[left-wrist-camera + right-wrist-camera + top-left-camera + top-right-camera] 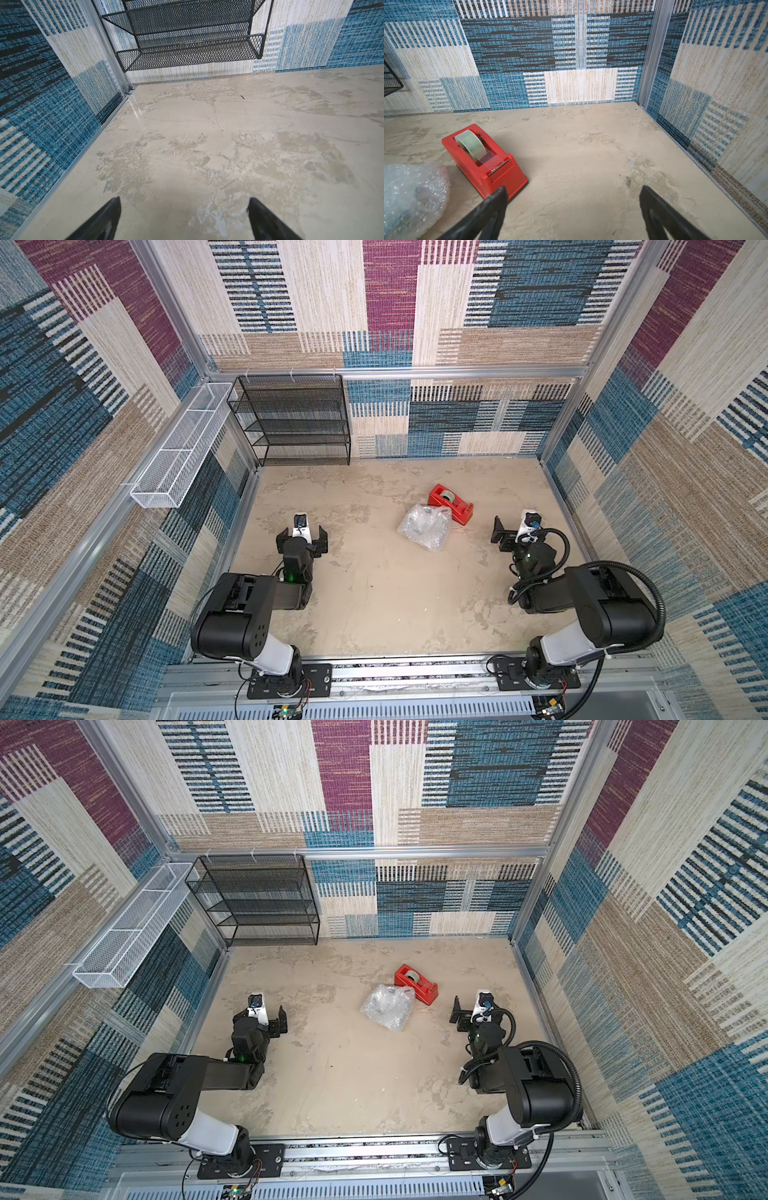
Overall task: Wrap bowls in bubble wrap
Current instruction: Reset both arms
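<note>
Both arms rest low over the table (pixel 374 593), and neither is making a wrapping move. The left gripper (pixel 184 202) has its jaws spread wide with only bare table between them. The right gripper (pixel 574 189) is likewise spread and empty.

The bubble wrap (pixel 423 526) lies outside both pairs of jaws. It is near the right jaws, on the side facing the other arm, and well apart from the left jaws. It is bunched into a lumpy, shiny, whitish bundle. A dim grey form shows through it, but we cannot make out the bowl itself.

A red tape dispenser (pixel 483 162) sits just beside the bundle, close ahead of the right jaws. We judge the wrapping is nearly done. The next move would be to reach for tape or to press down loose folds.
</note>
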{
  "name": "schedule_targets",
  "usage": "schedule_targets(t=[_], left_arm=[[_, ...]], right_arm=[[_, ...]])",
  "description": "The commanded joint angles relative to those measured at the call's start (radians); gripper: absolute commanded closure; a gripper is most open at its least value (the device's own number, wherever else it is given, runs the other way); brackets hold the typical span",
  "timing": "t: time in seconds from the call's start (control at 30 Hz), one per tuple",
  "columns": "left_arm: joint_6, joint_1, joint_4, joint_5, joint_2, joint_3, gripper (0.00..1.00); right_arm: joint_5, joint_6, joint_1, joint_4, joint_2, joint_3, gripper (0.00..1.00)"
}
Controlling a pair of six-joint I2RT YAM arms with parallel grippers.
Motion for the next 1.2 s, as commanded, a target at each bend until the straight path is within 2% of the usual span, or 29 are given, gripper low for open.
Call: schedule_targets(t=[0.0,1.17], left_arm=[[-0.007,0.001,0.000,-0.002,0.000,0.004,0.01],[-0.007,0.002,-0.018,0.002,0.001,0.014,0.01]], right_arm=[[-0.010,-0.005,0.001,0.027,-0.002,-0.001,0.01],[-0.009,-0.005,0.000,0.028,-0.004,0.000,0.01]])
